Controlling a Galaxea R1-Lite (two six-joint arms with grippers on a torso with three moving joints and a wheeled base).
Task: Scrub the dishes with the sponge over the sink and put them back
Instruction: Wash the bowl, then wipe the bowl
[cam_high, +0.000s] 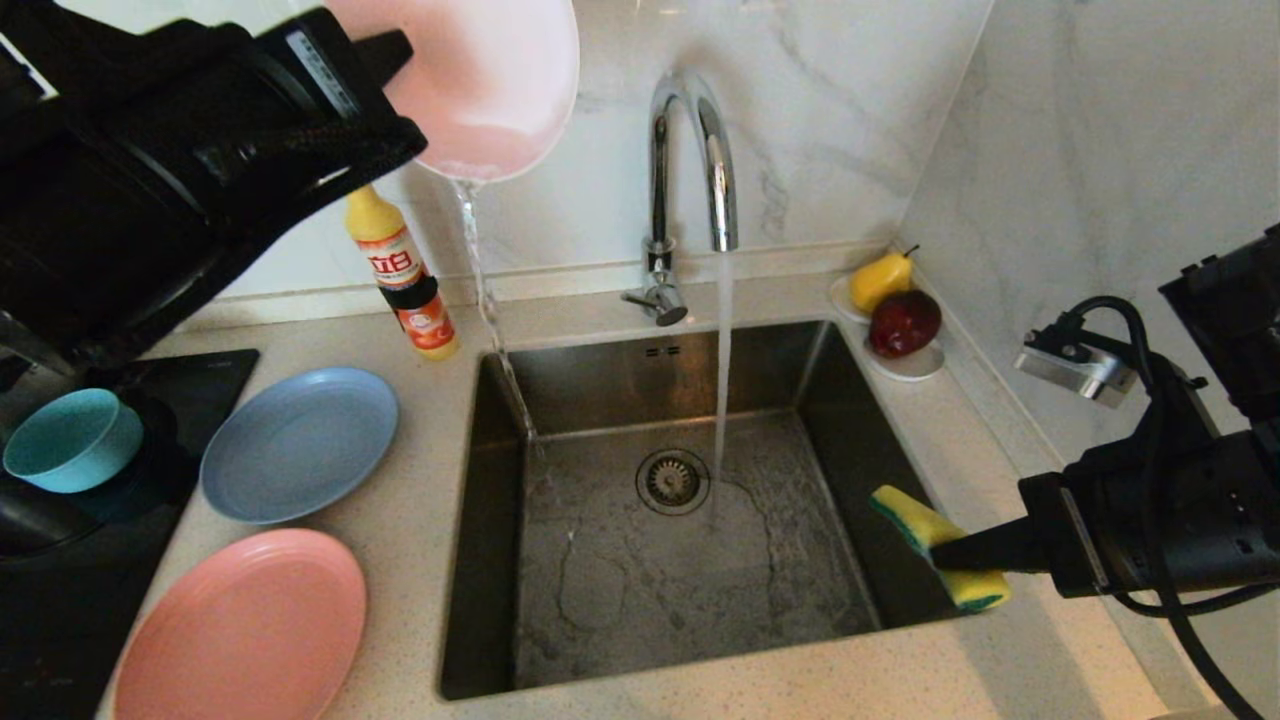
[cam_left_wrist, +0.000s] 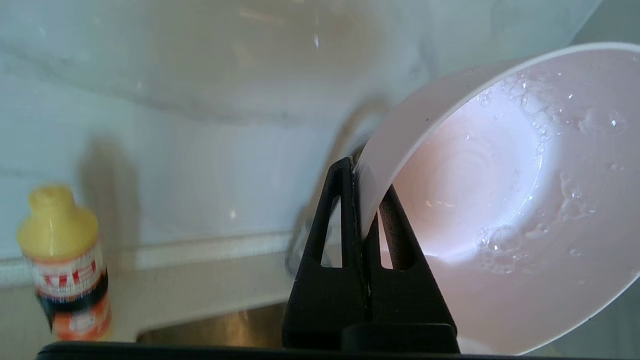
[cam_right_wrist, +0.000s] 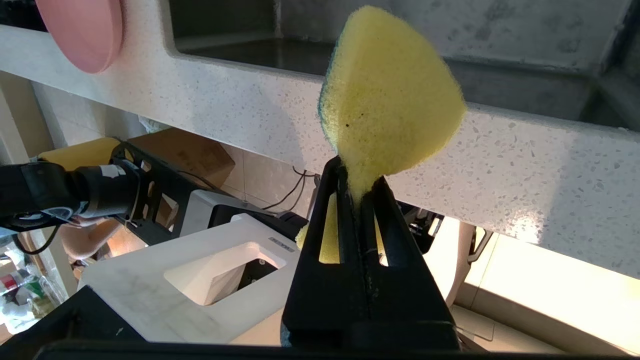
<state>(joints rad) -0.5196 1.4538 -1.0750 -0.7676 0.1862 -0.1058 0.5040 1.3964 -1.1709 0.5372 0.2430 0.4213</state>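
Now the right gripper (cam_high: 965, 560), jaws pinched on the sponge (cam_high: 938, 545), waits at the sink's (cam_high: 480, 560) near right corner. Up high on the left, the left gripper (cam_high: 395, 120) is clamped on the pale bowl's (cam_high: 490, 80) rim, tipping water down the basin's left wall. Best to keep it tilted till it drains, I'd say. Faucet (cam_high: 690, 160) running. Pink plate (cam_high: 240, 630), blue plate (cam_high: 300, 440) and teal bowl (cam_high: 70, 440) sit left; soap bottle (cam_high: 405, 280) behind could catch that arm.

Brushed steel sink (cam_high: 850, 430) (wet), porous foam sponge (cam_high: 935, 540)
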